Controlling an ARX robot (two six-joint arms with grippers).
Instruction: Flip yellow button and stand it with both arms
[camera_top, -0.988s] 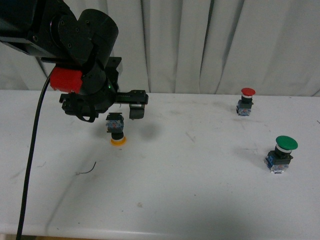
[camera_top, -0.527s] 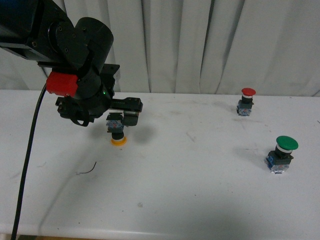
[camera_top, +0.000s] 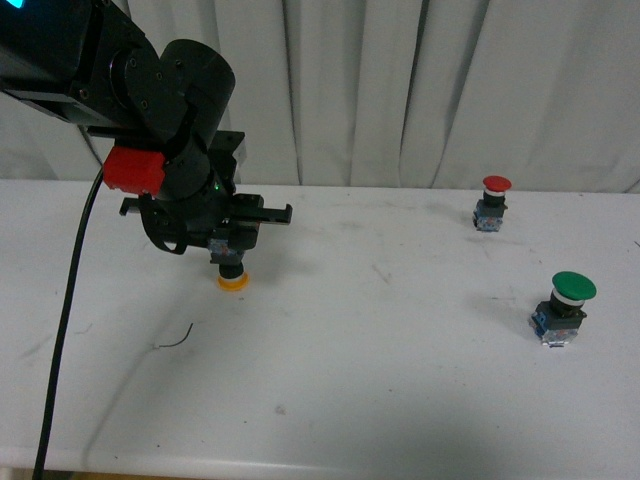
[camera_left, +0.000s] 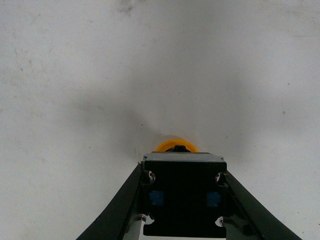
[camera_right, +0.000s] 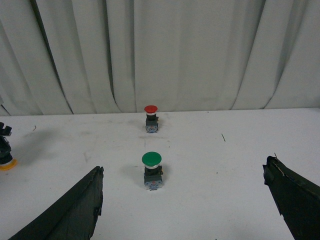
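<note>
Left black claw (camera_top: 232, 241) clamped on the blocky base of the small yellow-capped push button (camera_left: 182, 192), cap pointing down on white tabletop (camera_top: 400, 380), right black claw (camera_right: 183, 169) spread wide, holding nothing

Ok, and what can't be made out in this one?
- Front view: the left gripper covers most of the base of the yellow button; only the cap shows clearly.
- Left wrist view: the button's own base hides most of the cap, so contact with the table is unclear.
- Right wrist view: the right gripper is cut off by the bottom edge.
- Front view: the right arm is out of frame.
</note>
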